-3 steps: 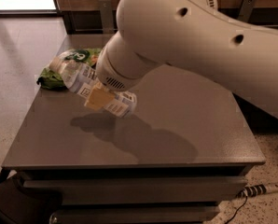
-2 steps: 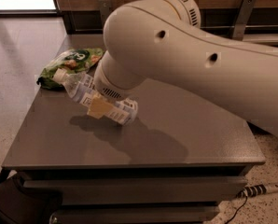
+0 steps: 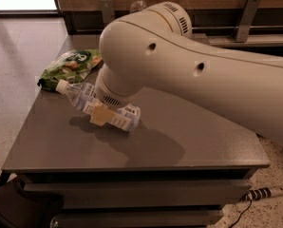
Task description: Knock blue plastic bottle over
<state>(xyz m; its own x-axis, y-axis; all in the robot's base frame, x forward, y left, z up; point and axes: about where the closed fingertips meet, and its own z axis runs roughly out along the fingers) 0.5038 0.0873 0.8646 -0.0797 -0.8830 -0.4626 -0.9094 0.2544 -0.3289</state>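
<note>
In the camera view, a dark grey table (image 3: 189, 141) is seen from above, and much of it is covered by the large white arm (image 3: 189, 75), which reaches in from the right. The gripper (image 3: 102, 113) is found below the arm's rounded wrist, at the left middle of the table, pressed against the blue plastic bottle (image 3: 87, 98). How far the gripper is opened cannot be told, as most of it is hidden by the wrist. The blue plastic bottle is seen tilted just above the table, its white cap (image 3: 61, 85) turned to the upper left and its base to the lower right. A green snack bag (image 3: 68, 68) is placed just behind the cap. A second clear bottle (image 3: 137, 2) stands upright at the far edge.
</note>
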